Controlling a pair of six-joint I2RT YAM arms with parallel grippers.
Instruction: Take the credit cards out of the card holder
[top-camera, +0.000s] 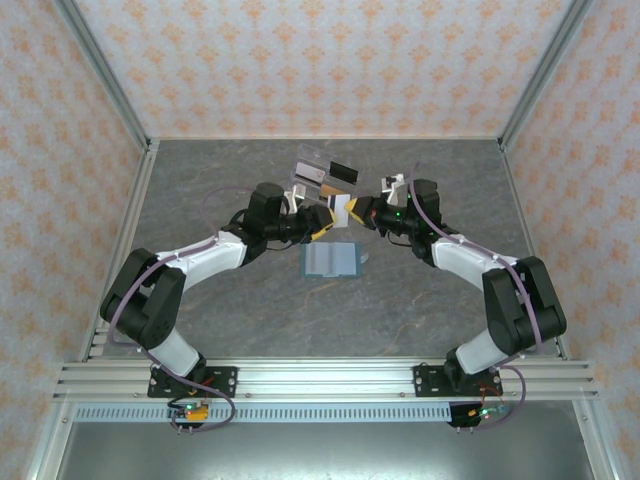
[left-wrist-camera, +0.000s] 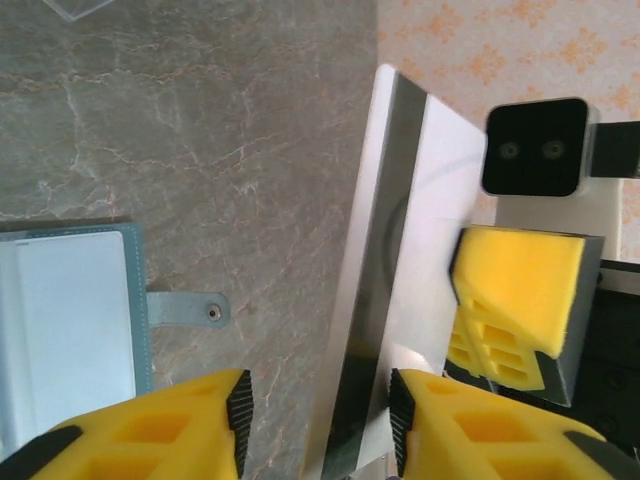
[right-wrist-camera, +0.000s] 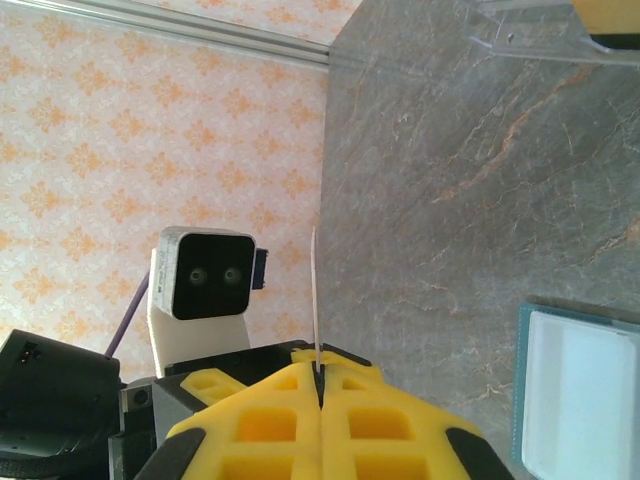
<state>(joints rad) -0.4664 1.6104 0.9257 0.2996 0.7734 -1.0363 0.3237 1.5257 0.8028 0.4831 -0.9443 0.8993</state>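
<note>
Nearest the arm bases, the holder (top-camera: 330, 260) lies open and flat on the table (top-camera: 330, 320), pale lining up. Its snap tab (left-wrist-camera: 188, 310) sticks out to one side, and neither claw touches it.

Just beyond it, the two claws meet tip to tip over the table. The right claw (right-wrist-camera: 320, 372) is pressed closed on a card (left-wrist-camera: 420, 190): in its own wrist view the yellow fingers meet, and the card's thin edge stands up out of the seam. The card is pale with a darker stripe along one long edge, and it is held clear of the table.

The left claw (left-wrist-camera: 320, 405) is part open — the card's free end sits in its gap, close against one black pad (left-wrist-camera: 400, 420), while bare table shows between the card and the other pad. It is not clamped. Whether the near pad actually touches the card, I cannot tell.

Farther back lies a clear piece (top-camera: 312, 172) with a black card (top-camera: 343, 171) at its right end — on it or just beside it, I cannot tell. Both are well apart from the holder.
</note>
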